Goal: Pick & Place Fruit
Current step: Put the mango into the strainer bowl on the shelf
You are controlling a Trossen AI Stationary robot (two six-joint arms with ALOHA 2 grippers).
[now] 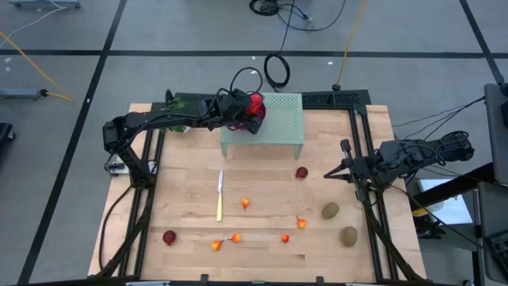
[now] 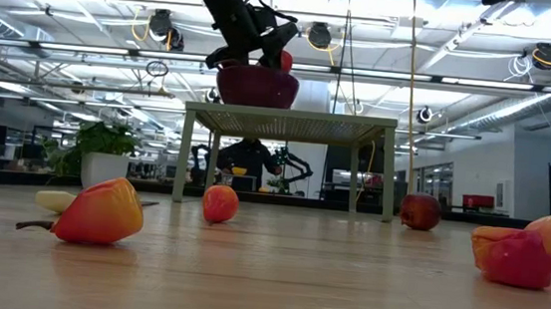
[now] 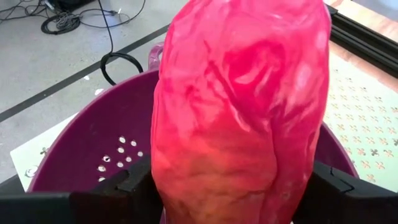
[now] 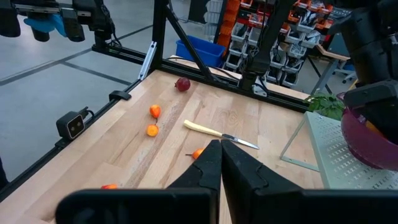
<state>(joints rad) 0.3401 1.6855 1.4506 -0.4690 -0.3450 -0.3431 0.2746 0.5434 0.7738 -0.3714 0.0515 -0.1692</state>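
Note:
The oblong red-yellow mango-like fruit (image 3: 242, 106) stands on end inside a purple colander (image 3: 93, 155), which sits on a pale green stand (image 1: 282, 119) at the table's far edge. My left gripper (image 1: 252, 111) is over the colander with the fruit between its fingers. The other fruit lies on the wooden table: two dark red balls (image 1: 302, 172) (image 1: 169, 237), two kiwi-like ovals (image 1: 330, 210) (image 1: 348, 235), and several tiny orange-red ones (image 1: 245, 204). My right gripper (image 1: 329, 175) waits shut above the table's right side. My left gripper has the mango-like fruit between its two fingers, one on each long side near its lower end (image 3: 163, 180). The fingers come slanting down from the table's left. The fruit stands upright and rises above the colander's rim; the colander hides its lower tip.
A yellow-handled knife (image 1: 220, 195) lies mid-table. A green leafy plant (image 1: 178, 103) stands at the far left, by the left arm. Black frame rails run along the table's left and right edges. Open wood lies between the stand and the scattered fruit.

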